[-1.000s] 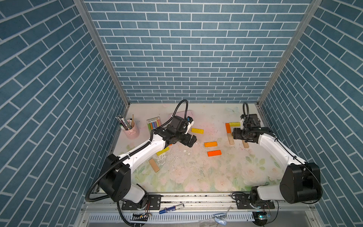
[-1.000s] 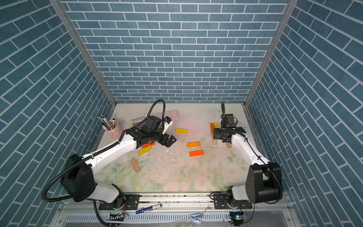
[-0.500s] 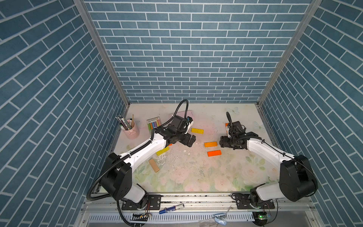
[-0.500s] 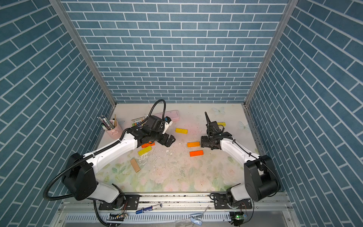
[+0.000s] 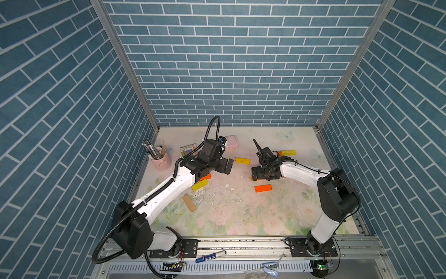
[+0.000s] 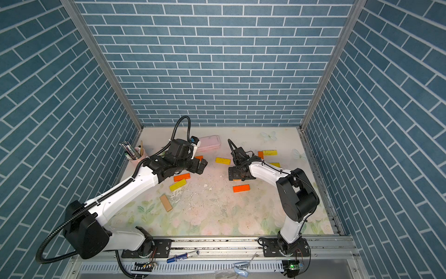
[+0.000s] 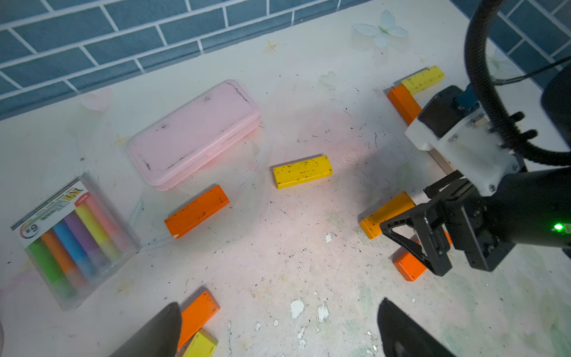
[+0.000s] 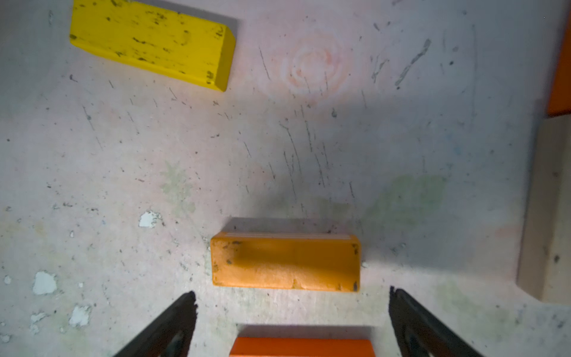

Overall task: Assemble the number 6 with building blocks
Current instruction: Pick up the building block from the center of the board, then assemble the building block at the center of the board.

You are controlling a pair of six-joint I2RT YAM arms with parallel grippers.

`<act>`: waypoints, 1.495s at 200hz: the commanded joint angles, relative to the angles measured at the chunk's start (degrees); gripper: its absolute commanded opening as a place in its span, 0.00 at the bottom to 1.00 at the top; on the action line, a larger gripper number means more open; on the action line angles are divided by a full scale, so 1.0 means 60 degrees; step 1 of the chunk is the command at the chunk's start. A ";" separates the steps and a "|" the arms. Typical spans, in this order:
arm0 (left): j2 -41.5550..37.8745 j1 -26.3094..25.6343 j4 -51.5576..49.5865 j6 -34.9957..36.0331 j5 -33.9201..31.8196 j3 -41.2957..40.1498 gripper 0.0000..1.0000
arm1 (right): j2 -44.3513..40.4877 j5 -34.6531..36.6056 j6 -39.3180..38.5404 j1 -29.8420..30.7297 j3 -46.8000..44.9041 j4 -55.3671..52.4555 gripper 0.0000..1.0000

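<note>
Building blocks lie scattered flat on the table. An amber block [image 8: 285,262] lies just ahead of my right gripper [image 8: 292,296], and an orange block [image 8: 301,347] lies between its open fingers; it grips neither. In both top views this gripper [image 5: 257,174] [image 6: 235,174] hovers low mid-table, largely hiding the amber block. A yellow block [image 5: 242,160] lies behind it. My left gripper [image 7: 278,306] [image 5: 226,166] is open and empty above bare table. An orange block [image 7: 197,315] and a yellow one [image 7: 202,344] lie by its finger. A tan block [image 5: 189,203] lies toward the front left.
A pink case [image 7: 194,133], a clear pack of coloured chalk [image 7: 74,238] and a pink pen cup [image 5: 160,160] stand at the back left. At the back right an orange block [image 6: 260,154] and a yellow one [image 6: 269,152] meet at a corner. White flakes litter the middle.
My right arm has swung left from the blocks at the back right to the middle, over the amber and orange blocks, and its jaws have opened wider. The left arm has moved a little to the left.
</note>
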 commanded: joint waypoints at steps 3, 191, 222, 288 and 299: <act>-0.0198 0.0177 -0.0133 -0.0317 -0.0143 0.0079 0.99 | 0.0409 0.0620 0.0497 0.0158 0.0401 -0.0538 0.98; -0.0206 0.0294 0.0147 -0.0237 0.0315 -0.0079 0.99 | 0.0160 0.1288 0.0395 0.0295 0.0791 -0.1279 0.69; -0.0143 0.0307 0.0169 -0.0265 0.0488 -0.0083 0.99 | -0.1343 0.1711 0.0255 0.0269 0.0097 -0.1809 0.69; -0.0048 0.0303 0.0398 -0.0406 0.0897 -0.0183 0.99 | -0.4368 0.1878 0.0380 -0.0357 -0.3146 -0.1719 0.75; -0.0054 0.0309 0.0482 -0.0446 0.0977 -0.0225 0.99 | -0.4502 0.1638 0.0369 -0.0636 -0.3601 -0.1345 0.76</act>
